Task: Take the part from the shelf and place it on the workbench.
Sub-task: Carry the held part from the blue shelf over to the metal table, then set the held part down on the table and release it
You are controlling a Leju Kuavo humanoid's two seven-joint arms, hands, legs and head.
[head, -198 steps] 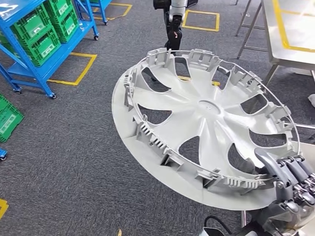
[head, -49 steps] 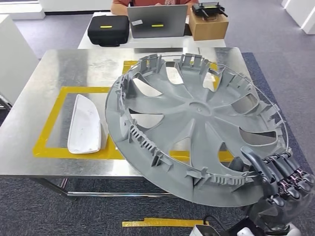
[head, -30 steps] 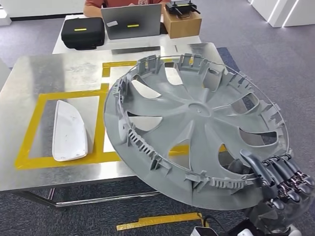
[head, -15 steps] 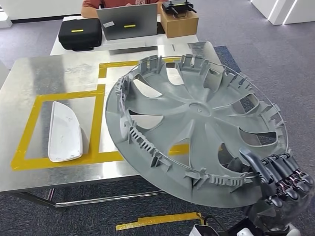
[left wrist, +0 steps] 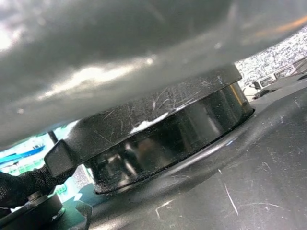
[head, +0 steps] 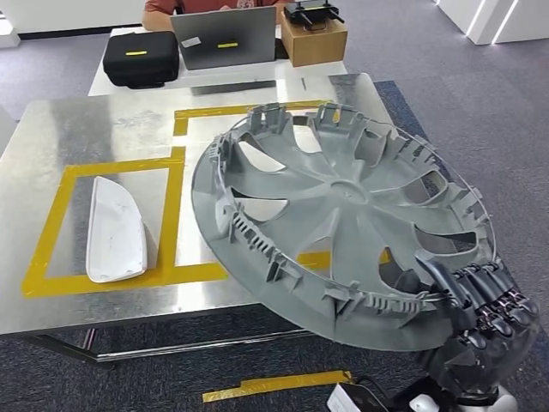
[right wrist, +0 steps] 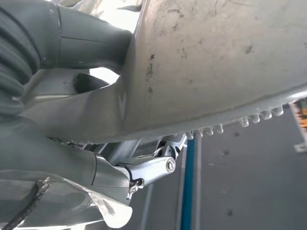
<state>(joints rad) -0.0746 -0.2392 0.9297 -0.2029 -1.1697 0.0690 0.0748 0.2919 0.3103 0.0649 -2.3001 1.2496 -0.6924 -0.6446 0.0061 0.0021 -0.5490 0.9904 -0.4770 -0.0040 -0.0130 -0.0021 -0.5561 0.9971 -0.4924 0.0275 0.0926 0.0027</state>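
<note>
Grey wheel cover (head: pixel 343 215) | rim gripped by right hand (head: pixel 482 313) | tilted above workbench (head: pixel 117 129)

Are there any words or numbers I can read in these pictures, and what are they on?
None can be read.
Small white sticker on the grey laptop lid: too small to read.
Yellow strips on the grey laptop lid and the black case: plain marks, no letters.
Big grey plastic wheel cover: no writing.

Steel workbench (head: pixel 97 129), yellow tape (head: pixel 170 206), white part (head: pixel 115 230) inside.
</note>
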